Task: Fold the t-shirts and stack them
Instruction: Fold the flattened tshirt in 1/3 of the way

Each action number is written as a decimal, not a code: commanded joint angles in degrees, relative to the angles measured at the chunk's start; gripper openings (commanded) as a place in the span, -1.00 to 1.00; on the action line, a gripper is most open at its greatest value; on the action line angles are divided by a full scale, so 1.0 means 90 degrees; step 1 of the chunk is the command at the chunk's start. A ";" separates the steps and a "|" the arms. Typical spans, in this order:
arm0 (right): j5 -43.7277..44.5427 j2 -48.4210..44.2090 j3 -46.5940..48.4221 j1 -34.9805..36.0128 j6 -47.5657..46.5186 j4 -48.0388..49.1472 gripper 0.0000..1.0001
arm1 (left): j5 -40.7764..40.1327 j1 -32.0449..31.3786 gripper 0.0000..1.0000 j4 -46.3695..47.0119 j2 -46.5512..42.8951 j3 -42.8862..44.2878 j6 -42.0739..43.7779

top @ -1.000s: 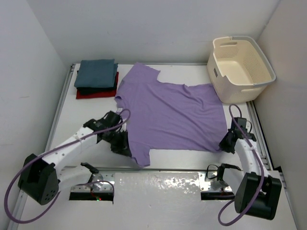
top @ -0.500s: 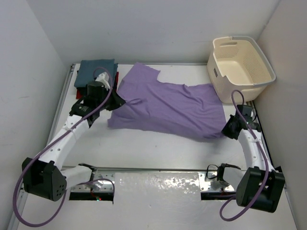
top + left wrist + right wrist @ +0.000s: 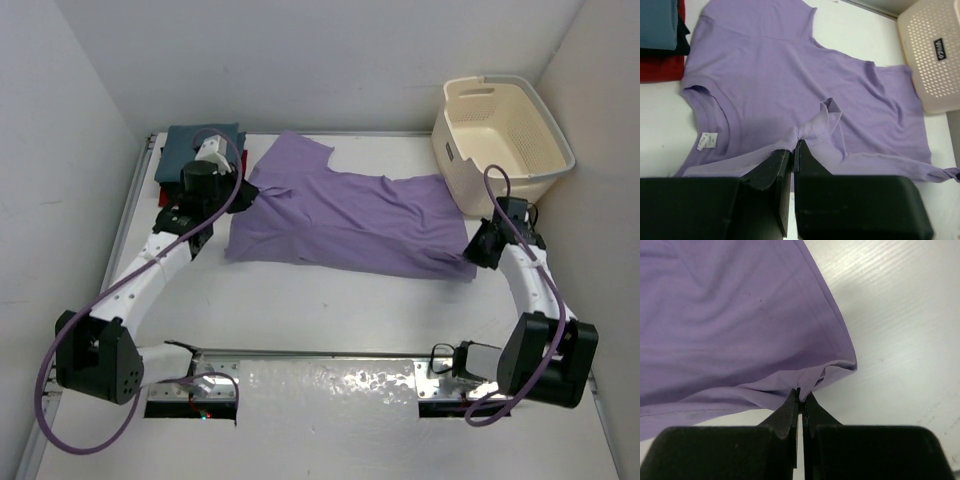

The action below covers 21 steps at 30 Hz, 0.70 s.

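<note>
Top view: lavender t-shirt [image 3: 350,215] lies across the middle of the table [image 3: 330,300], its near edge doubled back over itself. It sits between the folded stack [image 3: 200,160] at far left and the cream basket [image 3: 505,130] at far right.

Only the left wrist view shows the left gripper [image 3: 794,145] clamped on a bunched pinch of shirt edge. It also shows the white neck label [image 3: 706,141].

Right wrist view alone makes clear the right gripper [image 3: 801,395] is clenched on the hem corner.

Stack order: teal on top, then black, red beneath.
</note>
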 commanded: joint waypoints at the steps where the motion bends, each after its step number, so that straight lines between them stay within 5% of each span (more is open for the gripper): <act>1: -0.0136 0.0293 0.0336 0.0003 -0.0065 0.0497 -1.00 | -0.0218 0.0144 -1.00 0.0886 0.0275 0.0136 0.0170; 8: -0.0205 0.1123 0.0756 0.0003 -0.0084 0.0742 -1.00 | 0.0162 0.0320 -1.00 0.1784 0.1729 0.0555 0.0433; 15: -0.0049 0.1894 0.1098 -0.0007 -0.0142 0.1142 -0.95 | 0.0427 0.0506 -1.00 0.1737 0.3663 0.1949 0.0619; 18: -0.0058 0.2343 0.1352 0.0003 -0.0211 0.1172 -0.53 | 0.0406 0.0555 -0.97 0.1152 0.4454 0.2770 0.0648; 19: -0.0088 0.2499 0.1497 0.0003 -0.0250 0.1162 -0.18 | 0.0358 0.0555 -0.74 0.0909 0.4707 0.2956 0.0658; 20: -0.0117 0.2529 0.1576 0.0003 -0.0385 0.1162 -0.06 | 0.0309 0.0555 -0.17 0.0752 0.4778 0.3171 0.0629; 21: -0.0117 0.2539 0.1722 0.0003 -0.0416 0.1123 0.03 | 0.0357 0.0555 0.10 0.0731 0.4778 0.3240 0.0638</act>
